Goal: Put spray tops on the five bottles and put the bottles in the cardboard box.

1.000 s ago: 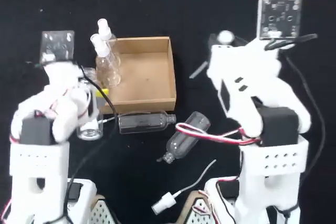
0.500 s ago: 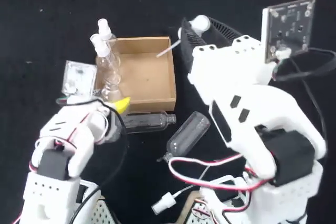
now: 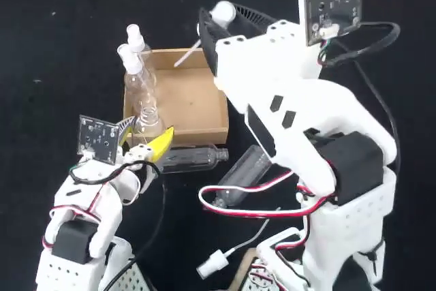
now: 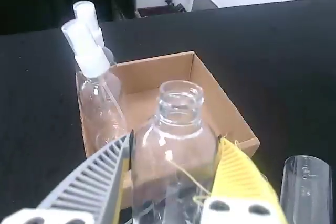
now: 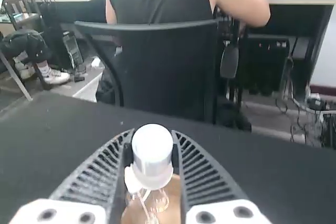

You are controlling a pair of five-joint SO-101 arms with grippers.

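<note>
Black tabletop (image 3: pixel 48 25) runs under both arms in the high view. Nearest, at 6 o'clock, a loose spray top (image 3: pixel 214 262) lies flat with its tube trailing toward 1 o'clock; it has not shifted.

At 8 o'clock the left gripper (image 3: pixel 146 133) is clamped on an open-necked bottle (image 4: pixel 176 129), grey and yellow fingers pressed to its clear shoulders. A second ago this arm held the bottle a little further left, at about the same height. It has since brought the bottle upright to just beside the near-left corner of the cardboard box (image 3: pixel 204 124).

Near the centre two more uncapped bottles lie on their sides where they were, one (image 3: pixel 194 158) along the box's near wall, the other (image 3: pixel 240 176) slanting toward 7 o'clock.

Farther off, at 11 o'clock, two capped bottles (image 3: pixel 136 66) stand at the box's left wall. I cannot tell whether they are inside it or just outside.

Farthest, at 12 o'clock, the right gripper (image 3: pixel 216 22) is closed on a white spray top (image 5: pixel 152 148), whose thin tube (image 3: pixel 185 58) slants down over the box's far edge. A second ago this gripper hung at 2 o'clock, well right of the box, and it has swung across since.

Both halves of the third assembly are converging but remain well apart. The next move probably needs the tube tip fed into the open neck, and a slanted tube could miss it.
</note>
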